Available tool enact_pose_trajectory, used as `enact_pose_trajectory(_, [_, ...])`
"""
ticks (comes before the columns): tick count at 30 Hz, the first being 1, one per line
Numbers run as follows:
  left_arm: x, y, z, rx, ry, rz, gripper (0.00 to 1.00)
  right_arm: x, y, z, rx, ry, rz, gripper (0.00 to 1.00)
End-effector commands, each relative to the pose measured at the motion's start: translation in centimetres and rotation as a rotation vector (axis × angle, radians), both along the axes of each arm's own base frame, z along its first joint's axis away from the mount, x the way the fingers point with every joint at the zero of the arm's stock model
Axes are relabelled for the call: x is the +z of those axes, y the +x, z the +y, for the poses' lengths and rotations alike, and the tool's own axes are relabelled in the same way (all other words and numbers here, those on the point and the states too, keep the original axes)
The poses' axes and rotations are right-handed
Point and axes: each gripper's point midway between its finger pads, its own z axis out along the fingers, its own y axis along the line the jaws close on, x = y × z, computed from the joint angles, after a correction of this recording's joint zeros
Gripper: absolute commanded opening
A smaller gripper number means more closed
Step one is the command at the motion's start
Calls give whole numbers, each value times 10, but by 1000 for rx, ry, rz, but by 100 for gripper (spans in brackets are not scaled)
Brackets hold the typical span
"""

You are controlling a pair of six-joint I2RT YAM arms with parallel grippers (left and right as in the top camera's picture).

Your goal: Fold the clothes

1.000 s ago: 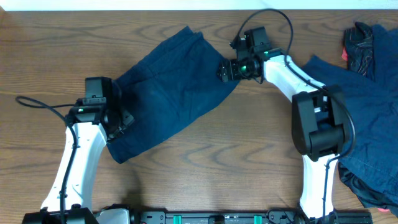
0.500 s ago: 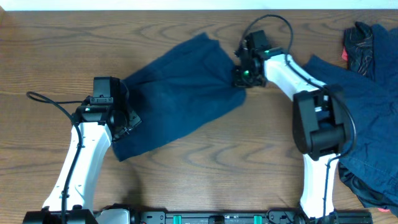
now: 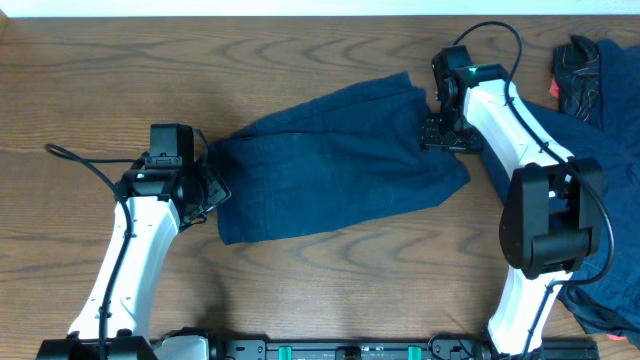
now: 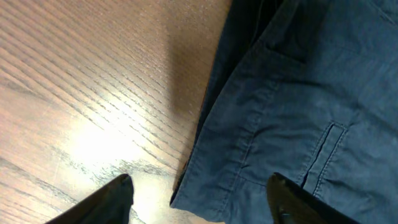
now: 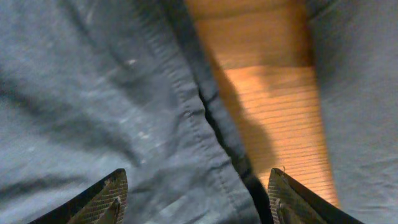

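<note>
Only the tips of the fingers show in each wrist view, cut off at the bottom edge. The left fingers (image 3: 208, 190) are spread wide and grasp nothing. Between their tips lies a corner of the navy shorts (image 3: 330, 170), with a waistband seam and a slit pocket just beyond, and bare desk (image 3: 100, 80) beside one tip. Whether the tips touch the cloth cannot be told. The right fingers (image 3: 440, 133) are likewise parted and empty. A stitched hem runs away from the gap between them. Past it comes a strip of desk, then the blurred edge of more blue cloth.

From overhead, the shorts lie spread flat between the two sets of fingers, the left ones at one end and the right ones about midway along the edge of the other. The left arm leans in from the near desk edge. The right arm reaches far out with its elbow bent and hides part of a pile of clothes (image 3: 610, 160) beyond it, which the frame edge also cuts off. Farthest off lies a dark garment with a red patch (image 3: 580, 70).
</note>
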Motion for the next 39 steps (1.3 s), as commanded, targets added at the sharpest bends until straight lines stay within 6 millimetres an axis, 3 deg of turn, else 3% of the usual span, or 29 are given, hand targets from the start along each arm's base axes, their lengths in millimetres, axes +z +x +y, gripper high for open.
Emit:
enact_pose_trajectory(1, [-4,-1,-1,-41,6,10,74,38,20,-4,-25,-35,-126,69])
enact_pose_trajectory(4, [-18,-4,-1,-45,7,39,76,65,29,16,13,65,-199,64])
enact_pose_trajectory(9, [-48,-2,-2,-78,5,118,76,86,21,84,268,348,-217,38])
enact_pose_trajectory(13, [-78,0,-14,-118,-62,181,76,72,9,116,343,390,-166,16])
enact_pose_trajectory(19, [-109,-1,-44,-195,-237,236,76,42,-7,158,431,402,-87,15])
enact_pose_trajectory(21, [-110,-3,-55,-226,-295,241,69,30,-13,171,455,408,-57,14])
enact_pose_trajectory(24, [-108,-2,-60,-256,-321,231,28,9,-23,187,488,408,-9,12])
enact_pose_trajectory(27, [-105,-1,-60,-268,-320,217,6,-14,-31,198,508,399,38,11])
enact_pose_trajectory(32, [-88,4,-61,-277,-317,171,6,-52,-43,211,529,387,110,10])
enact_pose_trajectory(35, [-61,5,-69,-318,-355,110,6,-72,-51,224,548,415,144,10])
enact_pose_trajectory(39, [-7,3,-87,-363,-448,-9,6,-87,-62,250,590,482,157,10])
